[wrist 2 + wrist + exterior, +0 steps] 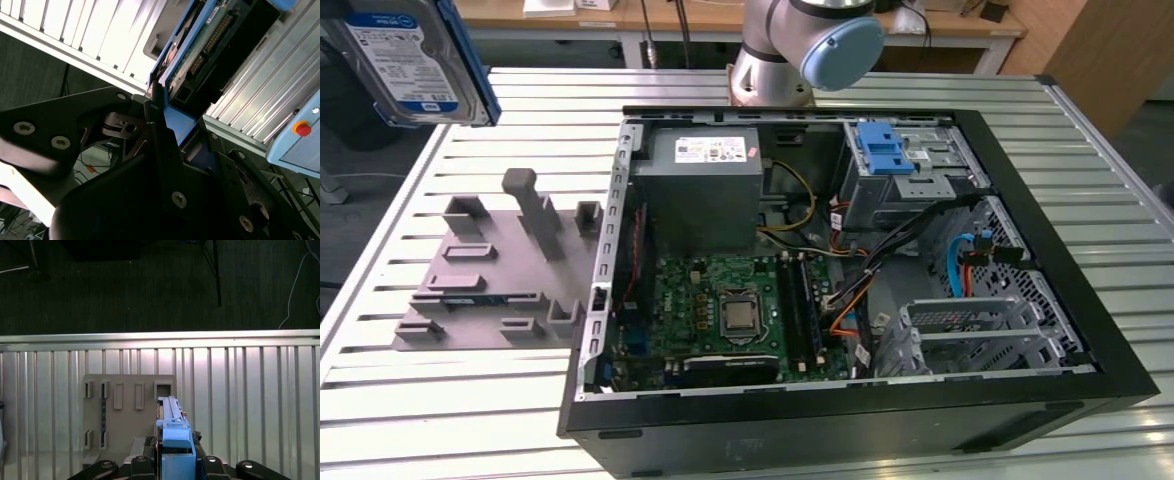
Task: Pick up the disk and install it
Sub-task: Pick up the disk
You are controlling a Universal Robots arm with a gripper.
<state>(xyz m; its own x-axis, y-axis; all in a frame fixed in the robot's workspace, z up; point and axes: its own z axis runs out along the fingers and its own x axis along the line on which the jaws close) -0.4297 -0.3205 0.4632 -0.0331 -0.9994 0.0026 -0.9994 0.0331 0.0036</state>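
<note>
Gripper (180, 125) clamped tight on the disk (210, 40): in the second wrist view its black fingers (156, 117) press against the blue carrier at the handle end, and the drive's green circuit board and connector row extend away from them. In the first wrist view the disk (172, 425) appears edge-on, its blue handle seated between the gripper's (176, 452) dark fingers.

Out past the gripper, along the line of the held disk, the grey stand (130, 405) lies flat on the slatted metal worktop (250, 390), well apart from the drive, with its rectangular pockets facing up.

In the exterior view the disk (407, 60) hangs in the air with its white-and-blue label turned to the camera. It is clear of the worktop (454, 400) and above the side where the stand (500, 265) sits. The open computer case (854, 300) lies on its side next to the stand, well away from the gripper. Inside the case are a motherboard (734, 310), a grey power supply (700, 185) and a metal drive bay (914, 185) topped by a blue bracket (887, 150). The arm (801, 45) rises beyond the case's far edge.
</note>
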